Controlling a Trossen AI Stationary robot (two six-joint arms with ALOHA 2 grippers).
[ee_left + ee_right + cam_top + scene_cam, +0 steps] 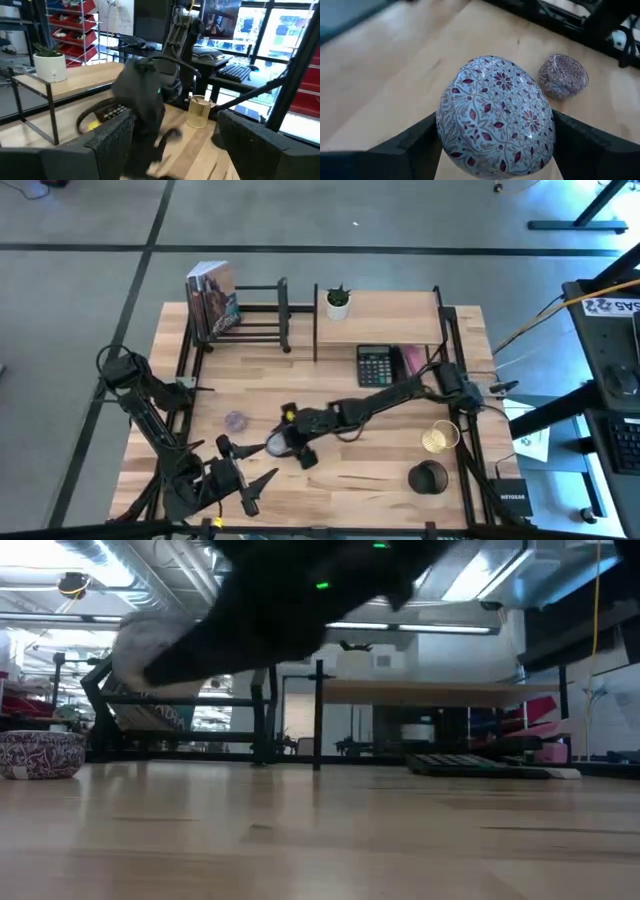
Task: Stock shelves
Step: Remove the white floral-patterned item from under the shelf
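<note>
- Your right gripper [495,150] clamps a patterned bowl [495,117] between its fingers, above the table's [340,480] front centre.
- A second patterned bowl [235,421] sits on the tabletop at its 9 o'clock.
- Your left gripper [245,480] waits at 7 o'clock, jaws spread, empty.
- The wooden shelf [385,310] stands at 1 o'clock, the black rack [255,315] at 11.

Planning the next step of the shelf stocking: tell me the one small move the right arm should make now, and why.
Probably carry it left toward the left gripper, to hand it over. The right gripper is shut on a patterned bowl, held over the table middle, away from both shelves. A second bowl sits on the table, and the left gripper waits open near the front edge.
</note>
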